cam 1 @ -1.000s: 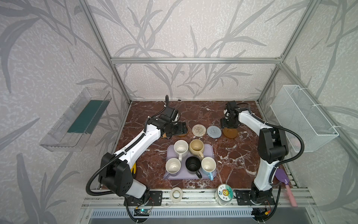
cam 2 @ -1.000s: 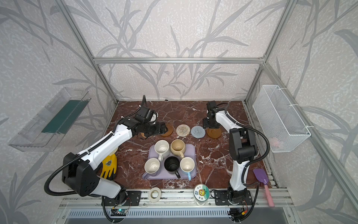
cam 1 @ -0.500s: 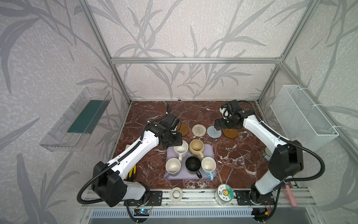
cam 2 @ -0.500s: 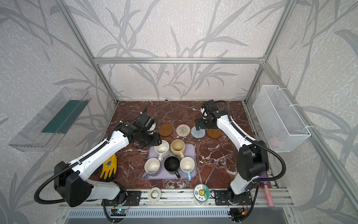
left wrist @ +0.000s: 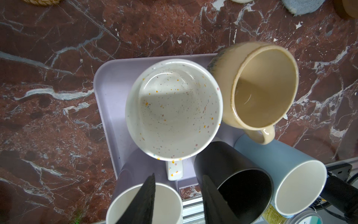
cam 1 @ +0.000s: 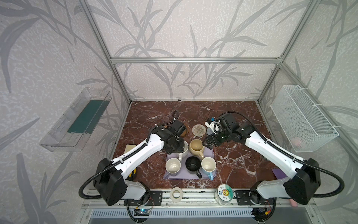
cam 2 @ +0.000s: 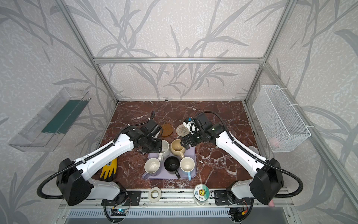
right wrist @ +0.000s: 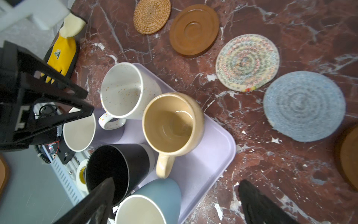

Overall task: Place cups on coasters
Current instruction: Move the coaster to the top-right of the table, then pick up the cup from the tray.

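Left wrist view puts the white speckled ceramic mug (left wrist: 172, 108) straight ahead of the left jaws, upright on the lavender rectangular tray (left wrist: 108, 77). Its handle points back at them, its end about level with the black fingertips (left wrist: 150, 186) and in line with their gap. Those jaws stand partly apart with nothing pinched; I cannot tell whether they are low enough to meet the handle. The rounded beige mug (left wrist: 261, 87) touches the white one on one side. The black mug (left wrist: 238, 184) and the light-blue mug with cream inside (left wrist: 294, 174) crowd beside one finger, and the lavender mug with cream inside (cam 1: 173, 166) sits under the other.

From the right wrist, the right jaws are spread wide and empty. The beige mug's handle points toward their gap, a little ahead, with the light-blue mug below and between the fingertips (right wrist: 102, 194).

By my reading nothing is placed yet: all five mugs are on the tray. Five coasters lie bare on the red marble counter (right wrist: 290, 29), beyond the tray from the right jaws: tan woven rattan disc (right wrist: 152, 16), brown rimmed wooden disc (right wrist: 193, 30), cream woven spiral disc (right wrist: 247, 64), grey-blue woven disc (right wrist: 304, 108), and a second brown wooden disc (right wrist: 348, 155) at the frame edge.
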Controlling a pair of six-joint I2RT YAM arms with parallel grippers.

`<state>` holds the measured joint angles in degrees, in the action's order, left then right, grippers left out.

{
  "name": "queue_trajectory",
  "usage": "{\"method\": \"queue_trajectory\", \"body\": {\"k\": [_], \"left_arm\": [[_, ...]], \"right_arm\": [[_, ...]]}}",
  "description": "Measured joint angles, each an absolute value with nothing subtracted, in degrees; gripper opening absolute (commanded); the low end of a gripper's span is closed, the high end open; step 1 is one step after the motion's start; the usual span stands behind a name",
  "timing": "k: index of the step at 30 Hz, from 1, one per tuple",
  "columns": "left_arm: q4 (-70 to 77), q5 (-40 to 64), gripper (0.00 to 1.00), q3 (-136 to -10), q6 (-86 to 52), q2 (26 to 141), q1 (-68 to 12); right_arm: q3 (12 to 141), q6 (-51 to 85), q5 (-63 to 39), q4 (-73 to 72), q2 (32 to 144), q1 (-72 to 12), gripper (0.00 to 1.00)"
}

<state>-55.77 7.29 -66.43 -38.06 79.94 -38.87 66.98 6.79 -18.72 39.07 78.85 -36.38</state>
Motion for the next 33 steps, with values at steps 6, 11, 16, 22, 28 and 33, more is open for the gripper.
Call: {"method": "queue_trajectory", "body": {"k": [6,11,16,22,28,33], "left_arm": [[-54.87,6.02,0.33,-64.79,-38.96,82.13,-40.16],[-54.30,5.37,0.33,-64.45,-39.66,83.26,-40.64],[-53.93,4.32,0.32,-64.25,-40.66,83.26,-41.36],[-53.91,3.77,0.32,-64.23,-41.67,83.33,-42.02],[-53.98,2.90,0.32,-64.23,-42.59,82.94,-42.83],[-54.06,2.42,0.32,-64.23,-42.83,82.21,-42.87]], "right_arm": [[64.16,7.01,-20.45,36.01,76.84,-39.57,0.99],[63.05,7.22,-20.64,34.41,75.13,-41.43,0.98],[62.06,7.68,-20.58,33.26,74.15,-42.19,0.98],[61.73,8.12,-20.45,32.69,74.15,-42.50,0.98],[60.55,8.62,-19.99,31.79,74.15,-42.70,0.98],[59.81,9.04,-19.99,31.48,74.15,-42.87,0.98]]}}
